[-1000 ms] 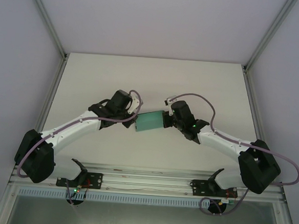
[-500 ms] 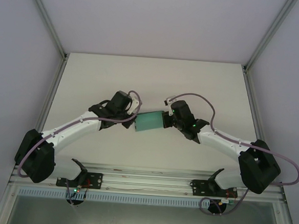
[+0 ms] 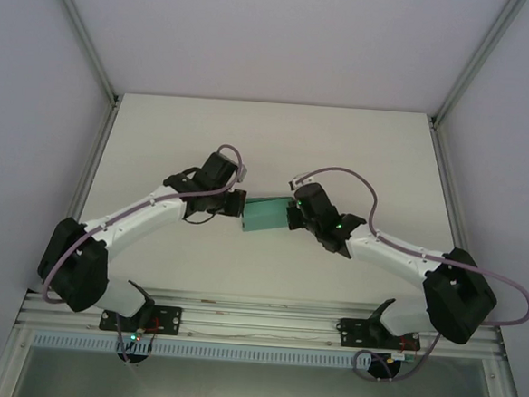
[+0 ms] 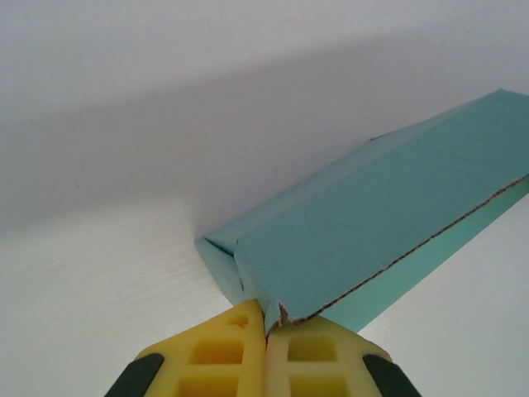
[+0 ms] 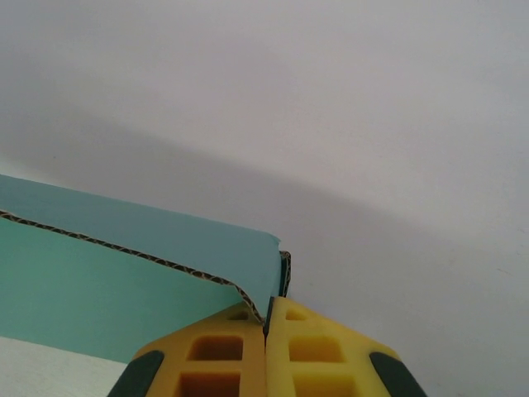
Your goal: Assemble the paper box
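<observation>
A teal-green paper box [image 3: 265, 215], partly folded, sits between two robot arms over the middle of a white table [image 3: 269, 135]. The left gripper [image 3: 238, 206] is at the box's left end and the right gripper [image 3: 291, 217] at its right end. Close up, each gripper's yellow fingers [image 4: 223, 356] are pressed together on the card: the left pair pinches a folded corner, the right pair a raw, corrugated edge. Whether the box touches the table cannot be told.

White arms [image 3: 136, 217] with black joints [image 3: 457, 303], lilac cables [image 3: 339, 170] and yellow gripper fingers [image 4: 207, 364].
</observation>
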Tool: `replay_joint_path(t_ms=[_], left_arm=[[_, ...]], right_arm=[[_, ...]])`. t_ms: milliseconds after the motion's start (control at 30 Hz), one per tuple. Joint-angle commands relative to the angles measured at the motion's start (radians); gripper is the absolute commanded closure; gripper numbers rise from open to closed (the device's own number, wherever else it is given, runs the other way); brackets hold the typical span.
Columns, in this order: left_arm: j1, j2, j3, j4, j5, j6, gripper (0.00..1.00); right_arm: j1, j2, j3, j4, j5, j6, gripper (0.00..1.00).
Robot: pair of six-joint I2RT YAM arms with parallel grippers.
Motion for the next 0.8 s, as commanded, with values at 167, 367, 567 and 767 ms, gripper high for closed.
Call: replay_joint_path(t_ms=[167,367,567,767], left_arm=[[-0.010,0.084,0.129,-0.155,0.152,-0.076,1.00],[0.005,0.112,0.141,-0.159,0.150,-0.092,1.00],[-0.003,0.132,0.103,-0.176,0.012,-0.066,1.00],[-0.069,0.142,0.058,-0.137,-0.114,-0.051,1.00]], right_arm=[[0.031,-0.010,-0.039,-0.136,-0.031,0.026,1.00],[0.030,-0.012,-0.042,-0.138,-0.030,0.031,1.00],[0.032,-0.024,-0.057,-0.110,-0.027,0.032,1.00],[0.033,-0.027,-0.085,-0.058,-0.023,0.041,1.00]])
